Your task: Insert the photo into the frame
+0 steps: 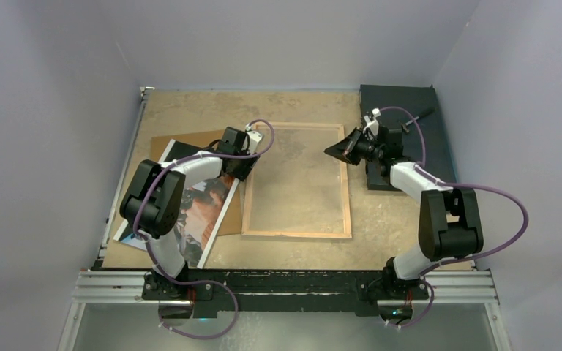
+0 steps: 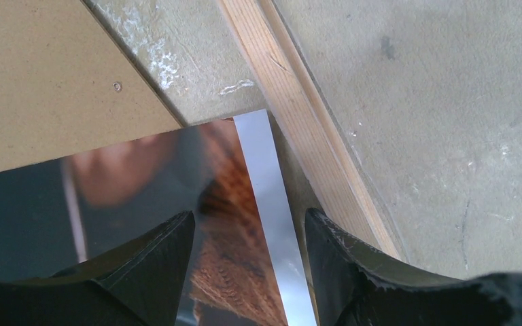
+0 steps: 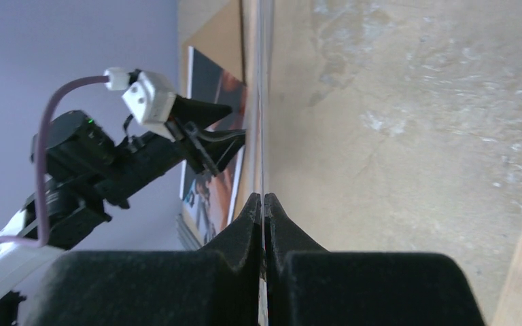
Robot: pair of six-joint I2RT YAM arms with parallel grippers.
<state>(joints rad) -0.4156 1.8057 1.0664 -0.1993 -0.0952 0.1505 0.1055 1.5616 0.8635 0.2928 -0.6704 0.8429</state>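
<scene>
The frame (image 1: 296, 234) lies flat in the middle of the table, its light wood edges up. The photo (image 1: 205, 212) lies picture side up to its left, partly on a brown backing board (image 1: 190, 139). My left gripper (image 1: 245, 167) is open and low over the photo's right edge. In the left wrist view its fingers (image 2: 248, 234) straddle the photo's (image 2: 224, 224) white border, next to the frame's wood edge (image 2: 299, 115). My right gripper (image 1: 333, 151) is at the frame's far right part. In the right wrist view it (image 3: 264, 200) is shut on a thin clear pane (image 3: 265, 102) seen edge-on.
A black slab (image 1: 402, 110) lies at the back right under the right arm. The backing board (image 2: 41, 81) shows beyond the photo's corner. Grey walls close in the table on the left, back and right. The left arm's gripper (image 3: 221, 129) shows in the right wrist view.
</scene>
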